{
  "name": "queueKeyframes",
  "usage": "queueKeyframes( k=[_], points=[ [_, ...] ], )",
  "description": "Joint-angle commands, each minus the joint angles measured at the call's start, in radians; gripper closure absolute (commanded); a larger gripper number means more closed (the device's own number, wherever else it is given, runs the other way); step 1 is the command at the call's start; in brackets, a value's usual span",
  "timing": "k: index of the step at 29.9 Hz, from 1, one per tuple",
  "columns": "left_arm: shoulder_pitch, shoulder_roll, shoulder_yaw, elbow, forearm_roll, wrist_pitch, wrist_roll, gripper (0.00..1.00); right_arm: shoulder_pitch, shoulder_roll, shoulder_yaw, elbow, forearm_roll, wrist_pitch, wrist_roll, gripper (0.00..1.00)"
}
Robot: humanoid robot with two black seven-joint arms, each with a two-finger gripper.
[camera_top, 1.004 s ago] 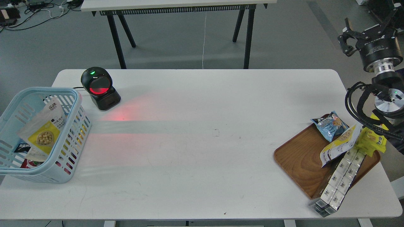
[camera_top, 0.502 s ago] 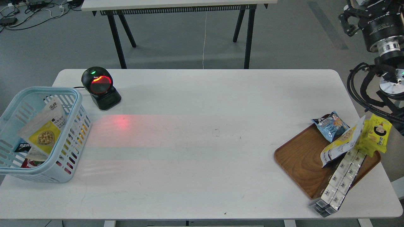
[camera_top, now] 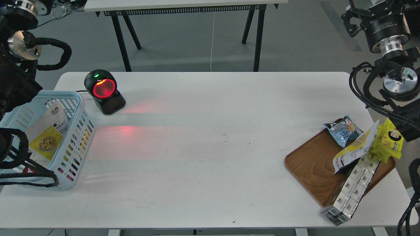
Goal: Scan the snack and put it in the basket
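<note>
Head view: right gripper (camera_top: pixel 350 20) empty (finger gap unclear); snack (camera_top: pixel 46 131) in basket (camera_top: pixel 77 98).

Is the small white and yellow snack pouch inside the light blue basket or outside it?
Inside. The small white-and-yellow snack pouch leans against the inner wall of the light blue slotted plastic basket.

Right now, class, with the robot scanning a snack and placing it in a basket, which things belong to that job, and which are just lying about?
Job:
- small white-and-yellow snack pouch, lying in the basket
- light blue slotted plastic basket
- black barcode scanner, red window

Lying about:
- brown wooden tray
- blue snack bag
- long yellow-and-white pouch
- bright yellow cartoon-face pack
- silvery carton multipack
</note>
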Motion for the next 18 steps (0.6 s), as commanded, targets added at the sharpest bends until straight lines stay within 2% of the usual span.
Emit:
queueKeyframes(
  k=[1, 6, 18],
  points=[
    [0.057, -0.036, -0.061, 0.003, -0.073, 0.0, 0.024, 0.01, -0.005, 0.006, 0.018, 0.001, 0.0, 0.0, 0.002, 0.01],
    [0.133, -0.09, -0.161, -0.003, -0.078, 0.0, 0.039, 0.01, -0.005, 0.007, 0.022, -0.002, 0.0, -0.002, 0.0, 0.01],
    [0.166, -0.107, -0.165, -0.003, -0.081, 0.0, 0.035, 0.01, 0.001, 0.006, 0.02, 0.001, 0.0, 0.003, 0.0, 0.01]
  ],
)
